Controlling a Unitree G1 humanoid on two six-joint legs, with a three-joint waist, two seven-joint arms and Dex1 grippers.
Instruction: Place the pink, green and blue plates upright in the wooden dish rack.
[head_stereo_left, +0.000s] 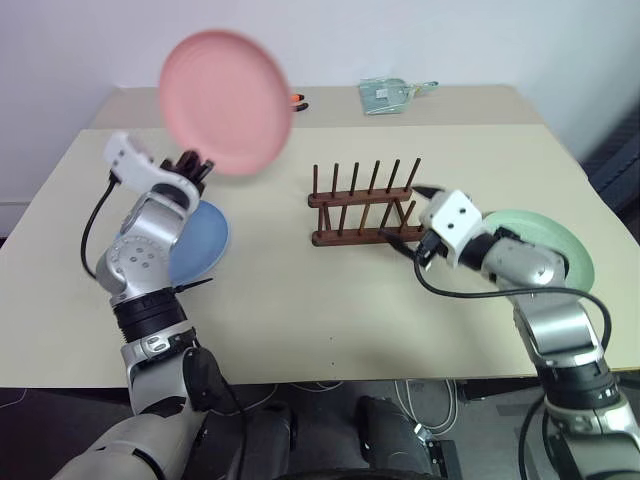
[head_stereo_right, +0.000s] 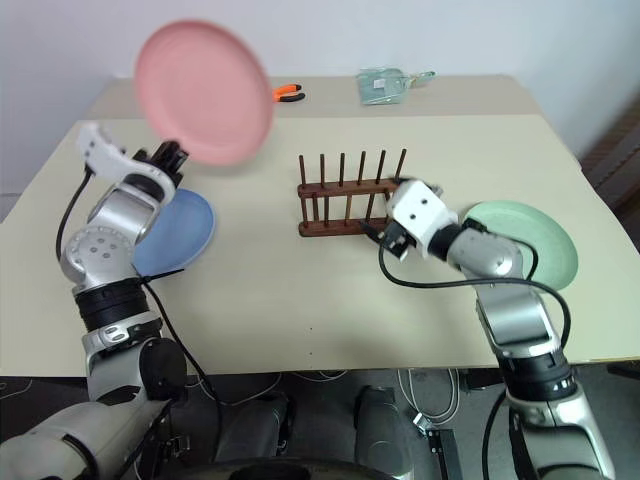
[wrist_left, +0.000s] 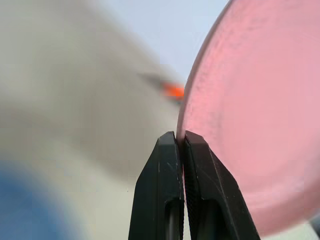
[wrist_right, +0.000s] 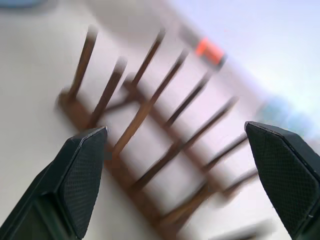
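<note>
Pink plate (head_stereo_left: 226, 101): held in the air above the left side of the surface (head_stereo_left: 300, 320), clear of everything below; its face is tilted toward the camera, close to upright.
Left gripper (wrist_left: 180, 142): fingers pressed together on the pink plate's rim, pinching the thin edge at its lower side.
Blue plate (head_stereo_right: 178, 232): lying flat on the surface beneath the left arm, partly hidden by it.
Green plate (head_stereo_left: 545, 247): lying flat at the right side of the surface, partly covered by the right forearm.
Wooden dish rack (head_stereo_left: 360, 205): standing mid-surface, two rows of thin upright pegs on base rails, every slot vacant.
Right gripper (wrist_right: 177, 145): fingers spread wide, holding nothing, poised just beside the rack's right end and pointing toward the pegs.
Handling, judged: the plates look rigid, thin and light, with a smooth matte finish that may slip in a narrow pinch; a rim grip leaves the plate free to swing about the pinch point.
Where to hold, judged: the rim, opposite the edge that must enter the rack, so the lower edge can drop between two pegs.
Risk, judged: the rack seems light and could slide or tip if a plate knocks a peg.
Background items: an orange-handled tool (head_stereo_right: 288, 92) and a see-through teal dustpan on the far surface, well apart from the work.
</note>
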